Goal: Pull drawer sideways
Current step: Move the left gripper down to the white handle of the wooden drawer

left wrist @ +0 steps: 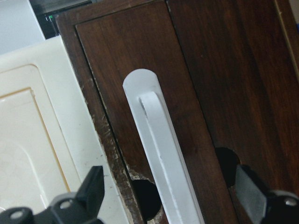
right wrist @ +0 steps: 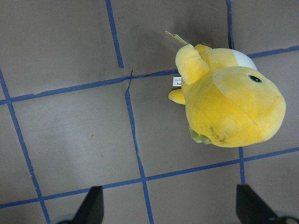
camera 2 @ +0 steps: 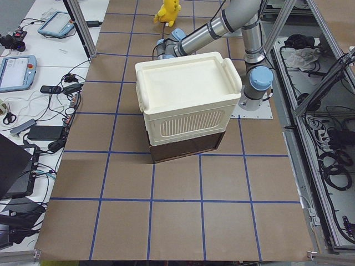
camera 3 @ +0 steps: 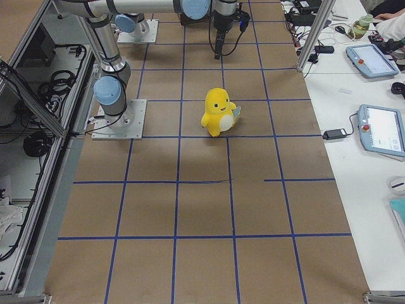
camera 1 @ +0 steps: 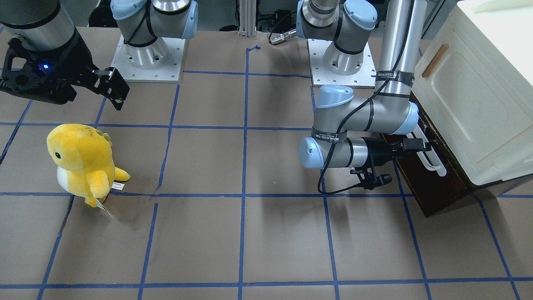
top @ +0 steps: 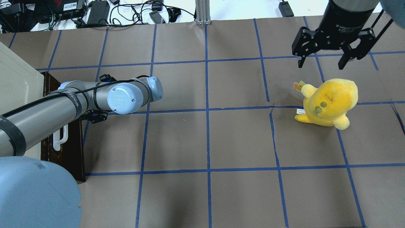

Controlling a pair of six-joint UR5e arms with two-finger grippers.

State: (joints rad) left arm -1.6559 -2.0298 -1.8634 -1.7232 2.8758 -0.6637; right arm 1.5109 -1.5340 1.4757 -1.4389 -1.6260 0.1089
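Note:
The drawer (camera 1: 437,187) has a dark brown wooden front and sits low under the cream cabinet at the table's left end. Its long white bar handle (camera 1: 431,160) runs along the front. My left gripper (camera 1: 418,146) is open at the handle. In the left wrist view the handle (left wrist: 159,140) lies between the two fingertips (left wrist: 91,186), and my left gripper (left wrist: 170,196) straddles it and is closing. The drawer's interior does not show. My right gripper (top: 322,63) is open and empty, hanging above the table far from the drawer.
The large cream-white cabinet (camera 1: 479,91) with a small brown handle stands over the drawer. A yellow plush toy (top: 329,103) stands on the table just below my right gripper and shows in the right wrist view (right wrist: 229,107). Blue tape lines grid the brown tabletop (top: 205,139).

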